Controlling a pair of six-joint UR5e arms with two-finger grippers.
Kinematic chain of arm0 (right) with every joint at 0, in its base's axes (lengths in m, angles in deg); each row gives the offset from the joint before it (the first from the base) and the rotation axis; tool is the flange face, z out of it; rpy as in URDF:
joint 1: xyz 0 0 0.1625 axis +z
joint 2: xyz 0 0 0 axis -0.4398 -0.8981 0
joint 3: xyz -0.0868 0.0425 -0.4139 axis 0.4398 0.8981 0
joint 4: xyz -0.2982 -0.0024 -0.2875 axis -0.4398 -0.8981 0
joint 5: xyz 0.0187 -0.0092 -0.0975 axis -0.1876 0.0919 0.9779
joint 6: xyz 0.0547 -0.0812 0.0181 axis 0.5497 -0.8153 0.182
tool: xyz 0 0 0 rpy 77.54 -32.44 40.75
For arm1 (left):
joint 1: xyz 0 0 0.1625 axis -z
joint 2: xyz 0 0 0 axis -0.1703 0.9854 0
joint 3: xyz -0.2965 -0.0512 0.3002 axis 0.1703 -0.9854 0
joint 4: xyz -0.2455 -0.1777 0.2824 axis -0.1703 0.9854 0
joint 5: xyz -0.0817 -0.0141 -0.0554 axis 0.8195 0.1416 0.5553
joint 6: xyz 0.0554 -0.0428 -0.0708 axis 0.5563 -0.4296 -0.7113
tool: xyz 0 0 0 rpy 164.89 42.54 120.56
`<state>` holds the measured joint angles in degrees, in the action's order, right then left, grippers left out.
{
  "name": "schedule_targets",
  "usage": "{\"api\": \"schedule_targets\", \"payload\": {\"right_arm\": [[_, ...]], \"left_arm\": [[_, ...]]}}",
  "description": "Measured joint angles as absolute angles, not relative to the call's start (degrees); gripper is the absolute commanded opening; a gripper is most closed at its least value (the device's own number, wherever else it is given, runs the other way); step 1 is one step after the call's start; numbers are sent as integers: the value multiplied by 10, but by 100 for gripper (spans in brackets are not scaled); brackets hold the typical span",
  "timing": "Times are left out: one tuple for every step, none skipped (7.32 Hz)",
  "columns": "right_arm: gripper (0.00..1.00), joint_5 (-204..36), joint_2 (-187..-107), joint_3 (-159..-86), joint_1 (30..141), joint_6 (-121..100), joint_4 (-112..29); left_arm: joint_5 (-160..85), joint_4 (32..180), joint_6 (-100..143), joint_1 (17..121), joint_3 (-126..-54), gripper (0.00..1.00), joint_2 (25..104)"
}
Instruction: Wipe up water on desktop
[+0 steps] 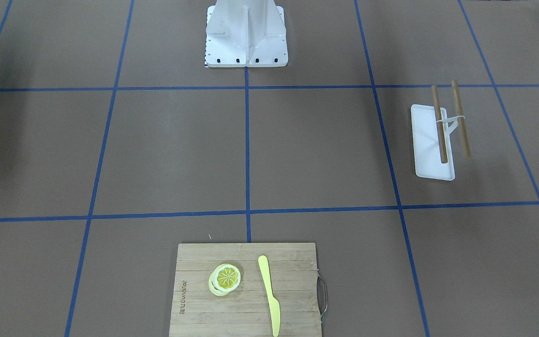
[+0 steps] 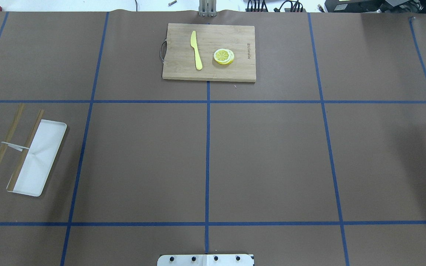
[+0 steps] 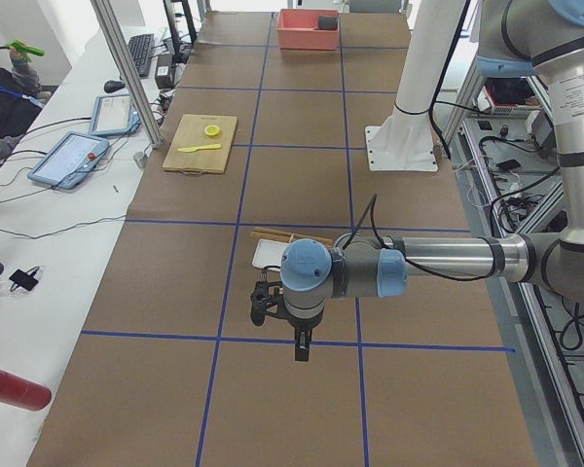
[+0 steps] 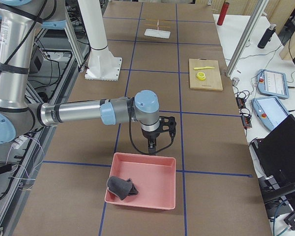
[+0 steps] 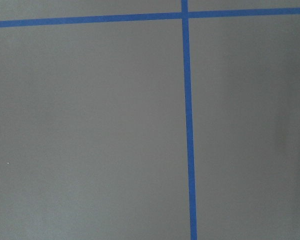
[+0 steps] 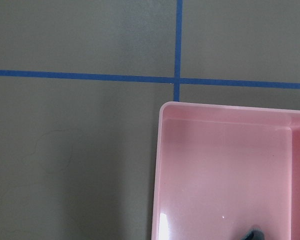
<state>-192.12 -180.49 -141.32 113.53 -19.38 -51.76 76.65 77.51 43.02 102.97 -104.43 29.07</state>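
Observation:
The desktop (image 2: 272, 159) is a matte brown surface with a grid of blue tape lines. I see no clear water on it. The right wrist view shows only a faint thin curved outline (image 6: 55, 150) on the brown surface. A pink tray (image 4: 142, 157) holds a dark grey cloth (image 4: 119, 187). My right gripper (image 4: 151, 146) hangs just above the tray's far rim. My left gripper (image 3: 295, 345) hangs over bare desktop near a tape line. Both grippers show only in the side views, so I cannot tell whether they are open or shut.
A bamboo cutting board (image 2: 183, 66) with lemon slices (image 2: 224, 56) and a yellow knife (image 2: 196, 50) lies at the far middle. A white tray (image 2: 39, 162) with two brown sticks (image 2: 2, 151) lies on my left. A white post (image 1: 246, 35) stands at the middle of the near edge.

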Motion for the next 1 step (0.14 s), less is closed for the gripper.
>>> {"api": "schedule_targets", "payload": {"right_arm": [[100, -1921, -1805, -1413, 1135, -194, -518]], "left_arm": [[766, 775, 430, 1030, -1044, 99, 291]]}}
